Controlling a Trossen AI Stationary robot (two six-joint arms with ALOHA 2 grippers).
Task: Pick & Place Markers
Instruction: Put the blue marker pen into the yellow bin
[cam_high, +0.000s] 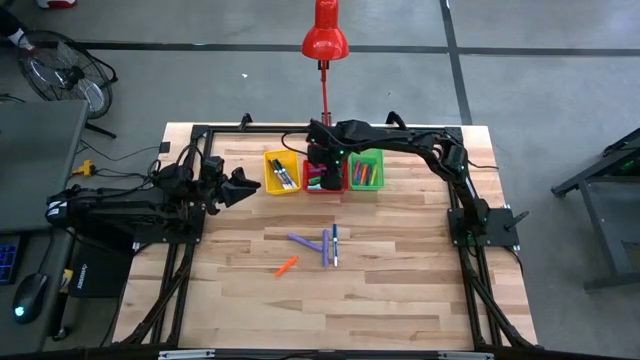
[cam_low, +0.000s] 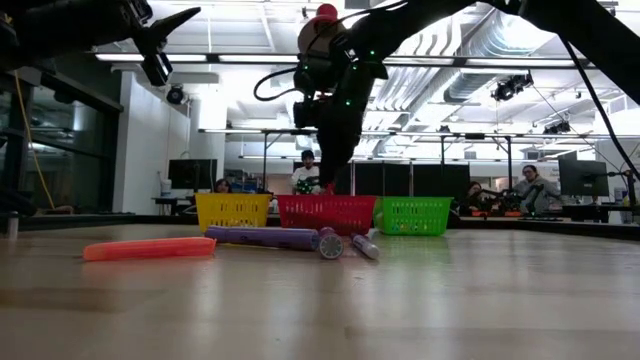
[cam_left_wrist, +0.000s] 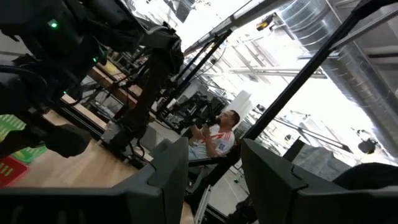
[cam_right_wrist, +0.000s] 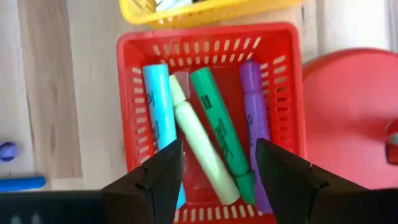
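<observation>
My right gripper (cam_right_wrist: 219, 168) is open and hangs over the red bin (cam_right_wrist: 205, 31), its fingers pointing down, holding nothing. In the bin lie a light blue marker (cam_right_wrist: 158, 106), a pale yellow one (cam_right_wrist: 196, 143), a green one (cam_right_wrist: 217, 124) and a purple one (cam_right_wrist: 254, 112). On the table toward the near side lie two purple markers (cam_high: 300, 241), (cam_high: 325, 247), a blue one (cam_high: 334, 245) and an orange one (cam_high: 286, 266). My left gripper (cam_high: 240, 185) is open and raised at the table's left, beside the yellow bin (cam_high: 282, 172).
Three bins stand in a row at the far side: yellow, red (cam_high: 325, 178) and green (cam_high: 366, 170), the yellow and green ones also holding markers. A red lamp (cam_high: 325, 35) stands just behind them. Bare wood lies near the loose markers. People sit in the room beyond.
</observation>
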